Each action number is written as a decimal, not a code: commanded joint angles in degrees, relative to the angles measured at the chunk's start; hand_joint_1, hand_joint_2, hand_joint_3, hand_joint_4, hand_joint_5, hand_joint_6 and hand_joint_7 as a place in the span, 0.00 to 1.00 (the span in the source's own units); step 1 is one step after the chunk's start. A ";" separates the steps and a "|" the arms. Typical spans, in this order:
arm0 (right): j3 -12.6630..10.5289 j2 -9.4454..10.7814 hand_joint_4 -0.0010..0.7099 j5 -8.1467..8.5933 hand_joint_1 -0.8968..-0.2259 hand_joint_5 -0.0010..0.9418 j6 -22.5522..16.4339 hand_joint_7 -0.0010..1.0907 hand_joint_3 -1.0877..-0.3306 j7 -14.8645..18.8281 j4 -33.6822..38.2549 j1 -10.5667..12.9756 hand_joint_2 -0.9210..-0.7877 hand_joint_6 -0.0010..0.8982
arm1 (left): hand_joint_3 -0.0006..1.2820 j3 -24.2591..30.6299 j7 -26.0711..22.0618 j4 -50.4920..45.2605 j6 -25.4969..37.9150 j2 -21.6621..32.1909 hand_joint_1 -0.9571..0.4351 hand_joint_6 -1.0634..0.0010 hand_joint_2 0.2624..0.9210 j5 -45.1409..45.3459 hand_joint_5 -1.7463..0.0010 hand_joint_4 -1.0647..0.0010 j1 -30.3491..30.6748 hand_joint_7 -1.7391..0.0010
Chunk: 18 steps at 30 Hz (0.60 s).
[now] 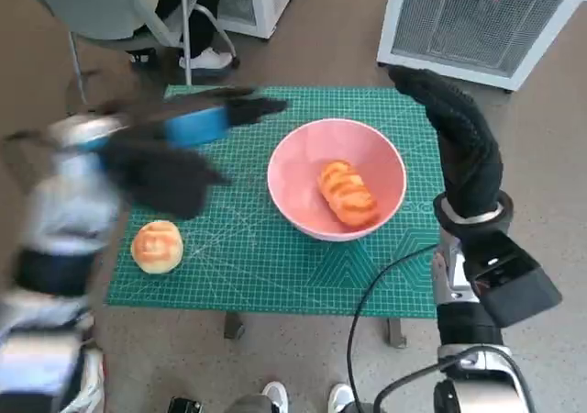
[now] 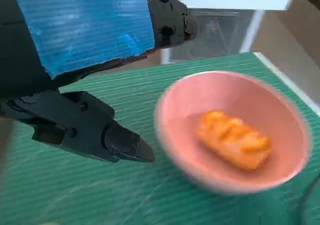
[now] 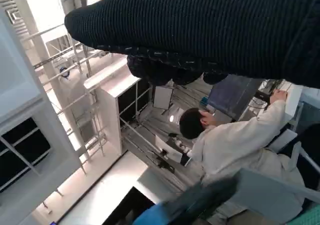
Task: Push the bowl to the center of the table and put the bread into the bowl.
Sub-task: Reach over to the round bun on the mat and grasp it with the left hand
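A pink bowl (image 1: 376, 156) stands on the green mat, right of its middle, with an orange bread loaf (image 1: 348, 193) lying inside; the left wrist view shows the bowl (image 2: 280, 110) and the loaf (image 2: 233, 139) too. A round bun (image 1: 157, 246) lies near the mat's front left corner. My left hand (image 1: 188, 142), blurred, hovers above the mat left of the bowl, fingers spread and holding nothing (image 2: 95, 130). My right hand (image 1: 459, 133) stands upright just right of the bowl's rim, fingers extended, nothing in it; its glove (image 3: 210, 30) shows in the right wrist view.
The green cutting mat (image 1: 275, 257) covers the small table. A white grilled unit (image 1: 477, 23) stands behind on the right, a chair with a seated person (image 1: 174, 9) behind on the left. A black cable (image 1: 367, 303) hangs past the front edge. Shoes (image 1: 307, 396) show below.
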 commanded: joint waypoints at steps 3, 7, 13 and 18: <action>0.63 0.86 0.46 0.87 0.37 0.02 1.11 0.65 0.41 0.60 -0.14 1.35 0.00 0.00 | 0.00 5.71 -0.25 -4.78 -1.13 7.22 0.58 0.80 0.85 -2.93 1.00 0.97 9.32 0.97; 0.77 1.13 0.45 0.87 0.37 0.02 1.29 0.65 0.41 0.68 0.08 1.15 0.00 0.00 | 0.00 8.07 0.84 -6.59 -1.17 9.30 0.58 0.80 0.85 -3.31 1.00 0.96 14.16 0.97; 0.86 1.35 0.45 1.36 0.37 0.02 1.87 0.65 0.41 1.06 -0.19 1.12 0.00 0.00 | 0.00 10.31 2.25 -8.34 -1.29 11.15 0.59 0.79 0.85 -3.52 1.00 0.96 20.00 0.98; 0.84 1.22 0.45 1.94 0.37 0.02 2.30 0.65 0.41 1.51 -0.43 1.21 0.00 0.00 | 0.00 11.33 3.03 -9.00 -1.26 11.65 0.60 0.79 0.85 -3.56 1.00 0.95 23.37 0.98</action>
